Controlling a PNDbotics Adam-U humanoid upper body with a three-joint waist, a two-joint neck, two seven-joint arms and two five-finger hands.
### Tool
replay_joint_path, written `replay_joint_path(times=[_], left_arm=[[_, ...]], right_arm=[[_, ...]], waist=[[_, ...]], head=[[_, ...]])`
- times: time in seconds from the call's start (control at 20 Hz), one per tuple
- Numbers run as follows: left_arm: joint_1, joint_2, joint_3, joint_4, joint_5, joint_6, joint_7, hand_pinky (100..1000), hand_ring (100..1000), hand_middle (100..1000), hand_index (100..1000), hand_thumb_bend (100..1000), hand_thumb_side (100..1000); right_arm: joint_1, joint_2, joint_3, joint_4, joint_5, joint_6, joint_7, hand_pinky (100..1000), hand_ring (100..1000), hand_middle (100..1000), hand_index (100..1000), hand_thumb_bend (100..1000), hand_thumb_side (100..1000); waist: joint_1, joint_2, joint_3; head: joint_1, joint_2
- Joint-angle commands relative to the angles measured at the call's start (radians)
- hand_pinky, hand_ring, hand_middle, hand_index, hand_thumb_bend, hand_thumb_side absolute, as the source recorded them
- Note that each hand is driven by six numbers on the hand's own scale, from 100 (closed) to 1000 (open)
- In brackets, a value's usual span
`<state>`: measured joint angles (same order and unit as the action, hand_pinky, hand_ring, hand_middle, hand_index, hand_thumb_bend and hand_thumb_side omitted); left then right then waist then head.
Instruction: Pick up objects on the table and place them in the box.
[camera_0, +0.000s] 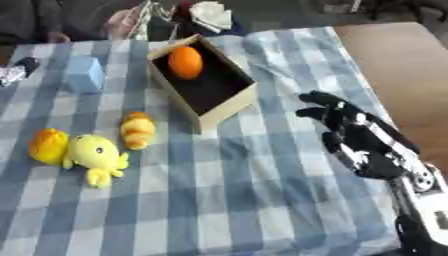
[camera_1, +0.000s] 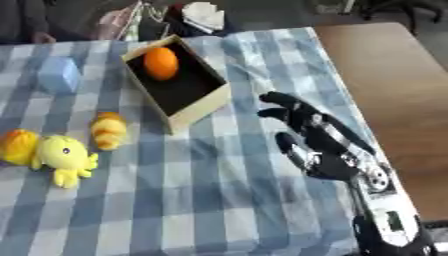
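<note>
An open cardboard box (camera_0: 225, 111) with a dark inside stands at the table's far middle, and an orange (camera_0: 185, 62) lies in its far end. A croissant-shaped toy (camera_0: 137, 130) lies left of the box's near corner. Further left sit a yellow plush octopus (camera_0: 94, 156) and an orange-yellow plush (camera_0: 47, 145) touching it. A pale blue block (camera_0: 85, 74) rests left of the box. My right hand (camera_0: 360, 140) hovers open to the right of the box, fingers stretched toward the far side, holding nothing. My left hand shows at the left edge of my left eye's view.
The table wears a blue and white checked cloth (camera_0: 227, 200). White crumpled material (camera_0: 213, 15) and clutter sit beyond the far edge. A brown wooden surface (camera_0: 402, 60) lies right of the table.
</note>
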<state>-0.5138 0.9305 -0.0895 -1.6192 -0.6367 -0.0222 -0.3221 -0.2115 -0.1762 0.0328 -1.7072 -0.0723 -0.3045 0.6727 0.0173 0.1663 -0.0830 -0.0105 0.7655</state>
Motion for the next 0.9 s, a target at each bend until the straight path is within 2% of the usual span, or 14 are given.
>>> replay_joint_path(times=[0.05,0.2,0.35,0.5,0.7,0.9], left_arm=[[-0.062,0.044,-0.023,0.053,-0.108,-0.040,-0.073,777,744,780,892,520,453],[-0.128,0.015,-0.061,0.131,-0.232,-0.087,-0.128,783,761,787,893,581,447],[-0.193,-0.048,-0.078,0.240,-0.349,-0.124,-0.157,783,767,786,891,588,431],[-0.241,-0.104,-0.078,0.346,-0.439,-0.145,-0.147,781,764,782,888,585,418],[-0.265,-0.140,-0.060,0.439,-0.499,-0.159,-0.101,780,761,778,886,568,400],[-0.265,-0.141,-0.034,0.486,-0.507,-0.149,-0.059,778,753,772,882,536,387]], right_arm=[[-0.013,-0.023,0.004,-0.007,-0.010,-0.002,0.007,1000,895,957,1000,100,449],[-0.013,-0.026,0.007,-0.003,-0.011,-0.005,0.010,1000,895,957,1000,100,448],[-0.011,-0.025,0.008,0.000,-0.013,-0.006,0.012,1000,896,957,1000,100,446],[-0.012,-0.023,0.013,0.002,-0.015,-0.007,0.017,1000,896,957,1000,100,444],[-0.017,-0.022,0.020,0.005,-0.019,-0.008,0.025,1000,896,957,1000,100,445],[-0.026,-0.024,0.030,0.009,-0.025,-0.009,0.035,1000,897,957,1000,100,444]], waist=[[0.015,-0.001,-0.005],[0.015,-0.003,-0.013],[0.011,-0.007,-0.019],[0.008,-0.008,-0.029],[0.006,-0.002,-0.052],[0.003,0.010,-0.077]], head=[[0.009,0.004],[0.011,0.004],[0.015,0.004],[0.022,0.004],[0.036,0.004],[0.056,0.004]])
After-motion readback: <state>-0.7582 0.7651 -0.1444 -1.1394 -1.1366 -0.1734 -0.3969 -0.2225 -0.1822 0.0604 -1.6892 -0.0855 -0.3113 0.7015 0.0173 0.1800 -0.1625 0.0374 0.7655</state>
